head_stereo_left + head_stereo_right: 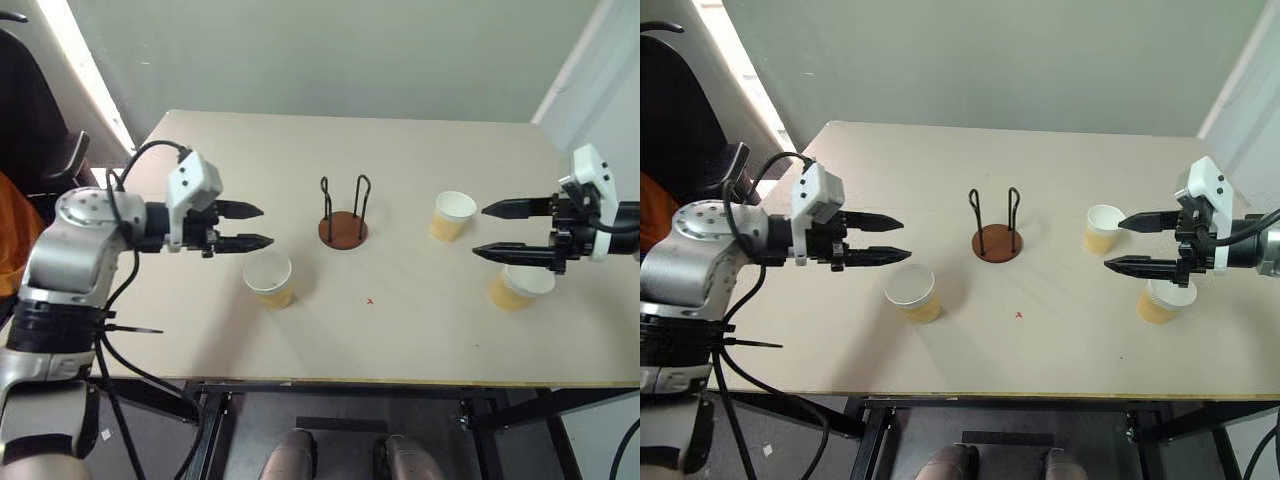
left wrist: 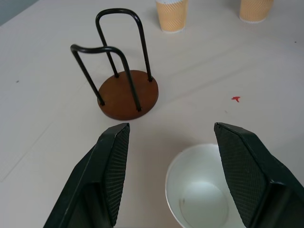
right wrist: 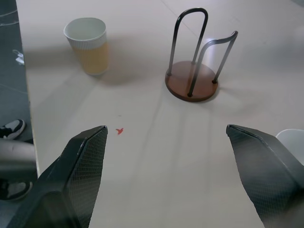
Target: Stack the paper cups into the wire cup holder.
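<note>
The wire cup holder (image 1: 343,228), two black loops on a round brown base, stands empty mid-table. One paper cup (image 1: 269,279) sits upright to its front left, just below and ahead of my left gripper (image 1: 266,225), which hovers open and holds nothing. A second cup (image 1: 453,215) stands right of the holder. A third cup (image 1: 520,286) sits nearer the front right, partly under my right gripper (image 1: 479,231), which is open wide and empty above the table. The left wrist view looks down into the near cup (image 2: 199,190), with the holder (image 2: 128,92) beyond it.
The beige table (image 1: 400,340) has its front edge close below the cups. A small red mark (image 1: 369,300) lies in front of the holder. A black chair (image 1: 45,130) and something orange (image 1: 8,235) stand off the table's left side.
</note>
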